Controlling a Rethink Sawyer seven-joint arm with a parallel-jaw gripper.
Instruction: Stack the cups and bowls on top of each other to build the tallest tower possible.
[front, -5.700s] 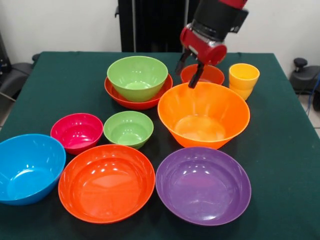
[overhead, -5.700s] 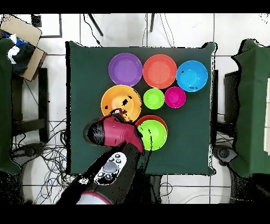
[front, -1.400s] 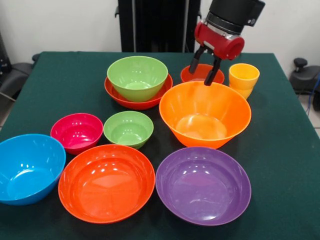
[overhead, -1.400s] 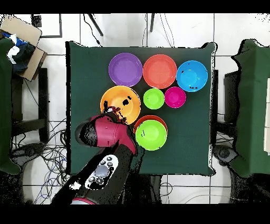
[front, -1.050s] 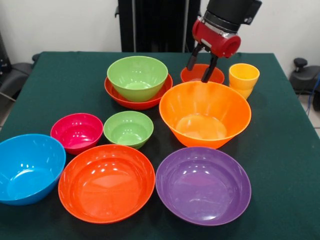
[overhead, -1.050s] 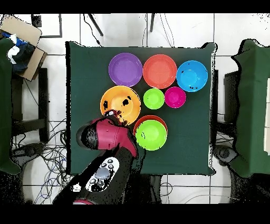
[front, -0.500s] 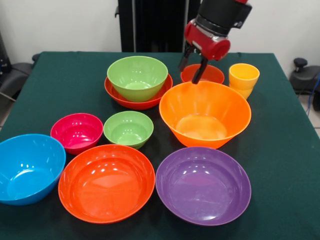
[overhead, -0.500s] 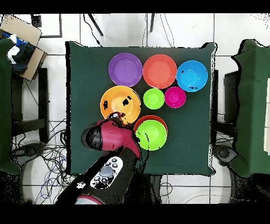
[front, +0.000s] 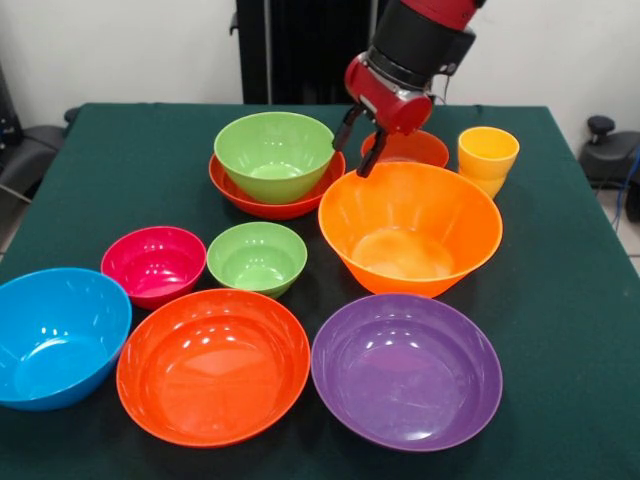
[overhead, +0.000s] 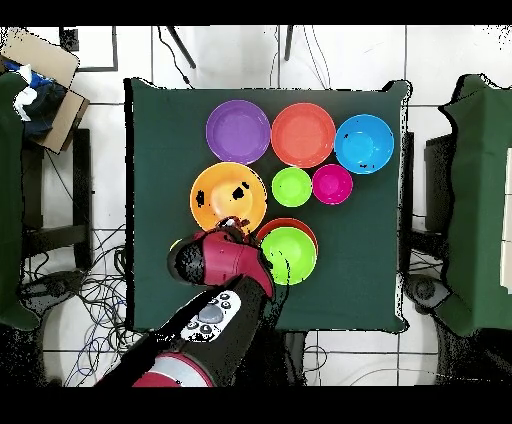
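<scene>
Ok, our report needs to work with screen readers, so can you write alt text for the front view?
A red and black robot gripper hangs open above the far rim of a large orange bowl on a green table. Around it sit purple, red-orange, blue, magenta and lime green bowls, a green bowl nested in a red-orange one, and yellow-orange cups.

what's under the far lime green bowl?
The lime green bowl sits nested in a wide red-orange bowl; only that bowl's rim shows. Its inside and the table beneath are covered.
</scene>
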